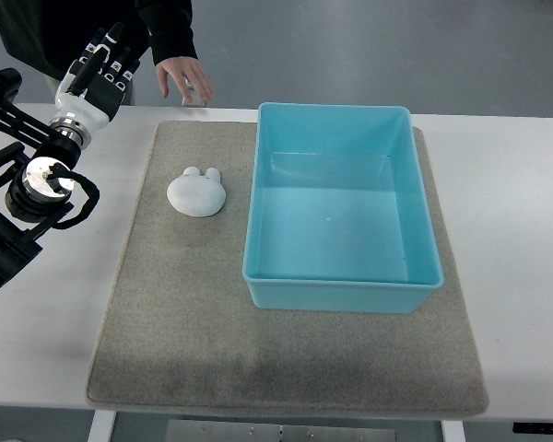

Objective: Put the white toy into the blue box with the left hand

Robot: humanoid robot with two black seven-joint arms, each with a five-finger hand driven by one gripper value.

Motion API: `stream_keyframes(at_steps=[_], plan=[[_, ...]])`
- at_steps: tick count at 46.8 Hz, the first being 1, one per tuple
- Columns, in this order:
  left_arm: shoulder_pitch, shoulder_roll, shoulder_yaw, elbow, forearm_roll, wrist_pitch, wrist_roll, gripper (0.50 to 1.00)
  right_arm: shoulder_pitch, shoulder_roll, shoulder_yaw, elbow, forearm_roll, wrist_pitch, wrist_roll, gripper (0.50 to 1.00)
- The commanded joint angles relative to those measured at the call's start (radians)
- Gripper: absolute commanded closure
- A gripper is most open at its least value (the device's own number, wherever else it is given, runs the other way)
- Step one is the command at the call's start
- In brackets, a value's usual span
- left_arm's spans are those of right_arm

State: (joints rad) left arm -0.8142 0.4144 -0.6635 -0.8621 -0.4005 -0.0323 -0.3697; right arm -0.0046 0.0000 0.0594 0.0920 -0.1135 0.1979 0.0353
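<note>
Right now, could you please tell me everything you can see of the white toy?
The white toy is a small, rounded figure, matt and smooth-looking, with two stubby ear-like bumps on its far side. It lies on the grey mat, just left of the blue box and apart from it. Nothing else touches it. The left robot hand is off beyond the mat's far left corner, holding nothing.

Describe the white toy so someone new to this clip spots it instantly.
Start at the grey mat covering the white table. Left of the blue box lies the white toy, alone on the mat. It is a small rounded lump with two stubby ears, the only white object on the mat.
</note>
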Motion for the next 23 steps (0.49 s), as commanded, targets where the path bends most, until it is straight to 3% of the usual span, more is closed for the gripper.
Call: stream_keyframes(at_steps=[1,23], plan=[[0.000,0.001,0.001,0.000,0.000,-0.001,0.001,0.506,0.000,0.000,0.000,0.000,0.000,0.000,0.000,0.564],[0.000,0.000,0.001,0.006,-0.004,0.002,0.006,0.506,0.000,0.000,0.000,0.000,0.000,0.000,0.000,0.564]])
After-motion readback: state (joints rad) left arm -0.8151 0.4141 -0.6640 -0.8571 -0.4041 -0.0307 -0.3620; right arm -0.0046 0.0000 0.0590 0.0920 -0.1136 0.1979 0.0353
